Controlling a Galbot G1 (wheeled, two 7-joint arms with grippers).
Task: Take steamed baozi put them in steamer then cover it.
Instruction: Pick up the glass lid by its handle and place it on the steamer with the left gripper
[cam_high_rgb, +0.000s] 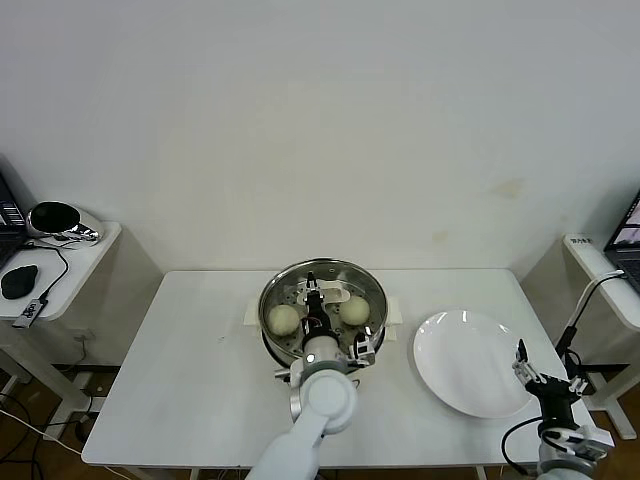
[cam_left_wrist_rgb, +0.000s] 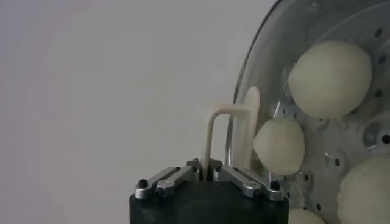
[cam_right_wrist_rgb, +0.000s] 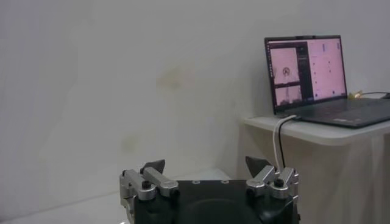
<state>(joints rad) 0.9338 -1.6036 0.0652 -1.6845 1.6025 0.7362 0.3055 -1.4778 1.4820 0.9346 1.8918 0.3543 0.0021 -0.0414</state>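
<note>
A white table (cam_high_rgb: 200, 380) carries the steamer (cam_high_rgb: 322, 300) at its middle and a flat white plate (cam_high_rgb: 470, 362), bare, well apart on the right. Side shelves flank the table: the left one holds a black mouse (cam_high_rgb: 18, 281) and a shiny dark object, the right one an open laptop (cam_right_wrist_rgb: 317, 79) with a white cable (cam_right_wrist_rgb: 279, 143) hanging from it.

The left gripper (cam_high_rgb: 318, 300) reaches over the steamer from the near side, its arm covering the pot's near rim in the head view. Its jaws are clamped together on the cream-white handle (cam_left_wrist_rgb: 231, 131) of the cover (cam_left_wrist_rgb: 268, 73), a clear glass lid with a metal rim, which lies on the pot. Through the glass, smooth round cream-white baozi (cam_left_wrist_rgb: 332, 79) rest on the perforated steel tray; two show in the head view, on either side of the gripper, and more show in the left wrist view.

The right gripper (cam_high_rgb: 545, 378) sits at the table's right near edge, just beside the plate, jaws wide apart and empty
</note>
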